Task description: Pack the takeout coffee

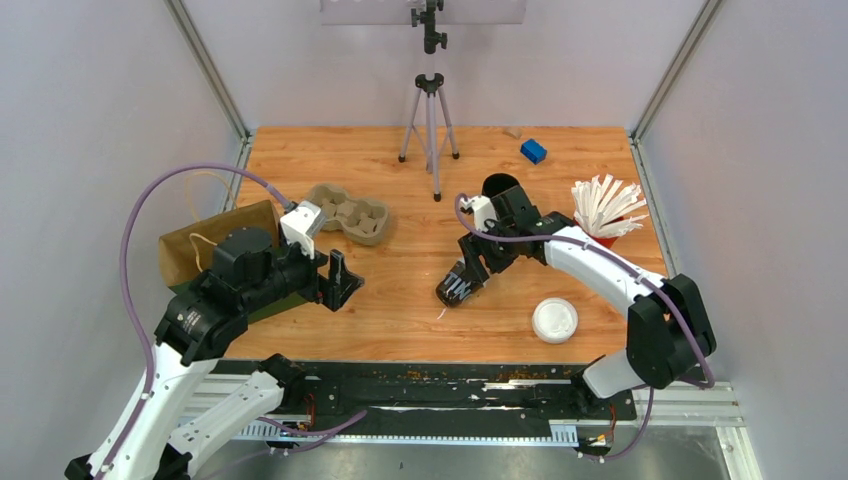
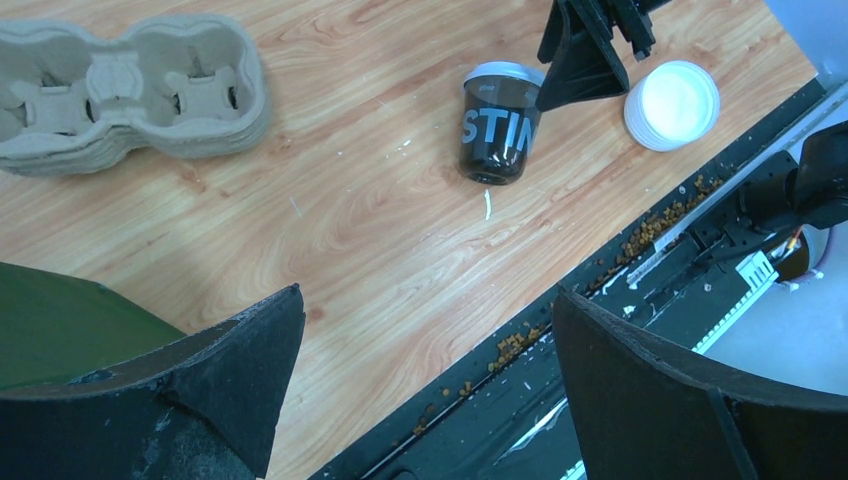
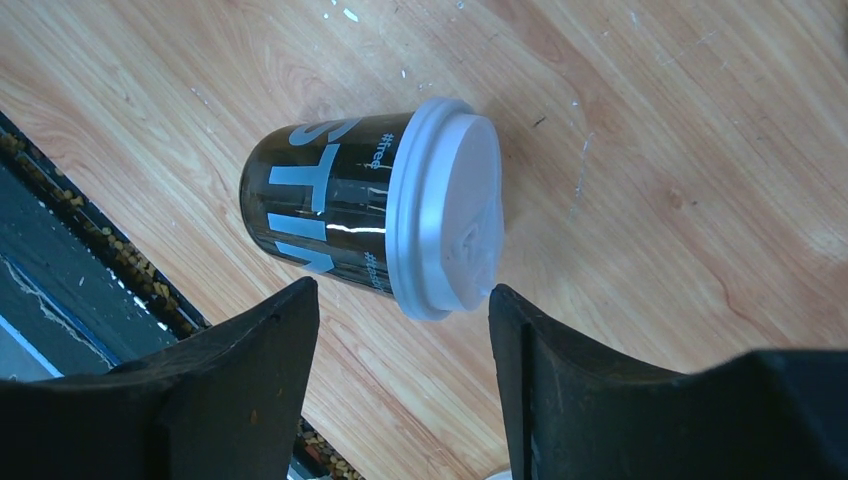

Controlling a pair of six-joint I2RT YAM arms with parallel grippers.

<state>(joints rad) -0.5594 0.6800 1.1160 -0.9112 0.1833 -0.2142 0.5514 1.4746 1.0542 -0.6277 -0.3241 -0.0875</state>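
Lidded cup lies on its side on table, mid-right, near the front edge. R gripper sits just over its lid end, jaws apart, nothing clamped; whether it touches the lid rim I can't tell. In top view the R fingers hide the lid, so only base + print show. Print is cut off, reads "STIN". L gripper is wide apart, empty, beside paper bag, which L arm half covers. Black cup stack is partly behind R wrist.
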